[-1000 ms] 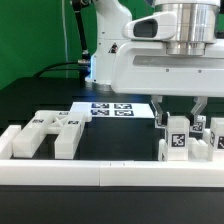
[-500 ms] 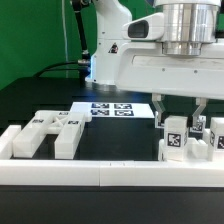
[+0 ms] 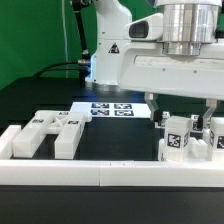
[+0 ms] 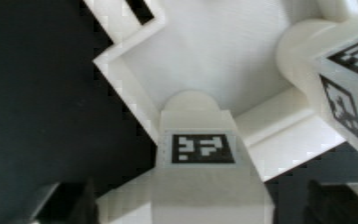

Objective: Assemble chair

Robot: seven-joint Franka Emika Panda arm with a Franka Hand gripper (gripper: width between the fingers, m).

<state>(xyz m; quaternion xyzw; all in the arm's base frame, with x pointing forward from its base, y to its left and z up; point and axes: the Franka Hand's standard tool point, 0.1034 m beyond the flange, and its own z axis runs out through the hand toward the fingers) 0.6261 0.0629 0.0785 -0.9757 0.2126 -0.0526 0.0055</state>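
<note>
At the exterior view's right, a chunky white chair part (image 3: 178,140) with a black-and-white tag stands upright against the front rail. More tagged white chair pieces (image 3: 214,136) are close beside it. My gripper (image 3: 184,110) hangs right over the part, open, with one finger on each side of its top. In the wrist view the same tagged part (image 4: 202,150) lies between the dark fingers (image 4: 60,200), with a gap on both sides. My gripper (image 4: 197,208) holds nothing. Another tagged chair piece (image 4: 345,70) sits right beside the part.
A blocky white chair part (image 3: 52,130) with several tags lies at the exterior view's left. The marker board (image 3: 108,109) lies flat behind the parts. A long white border rail (image 3: 100,172) runs along the front edge. The arm's white body (image 3: 150,60) fills the upper right.
The jaws have sprung apart. Half a second ago they were closed on the top of the tagged part, and now they stand wide on either side of it. The part has turned in place.
</note>
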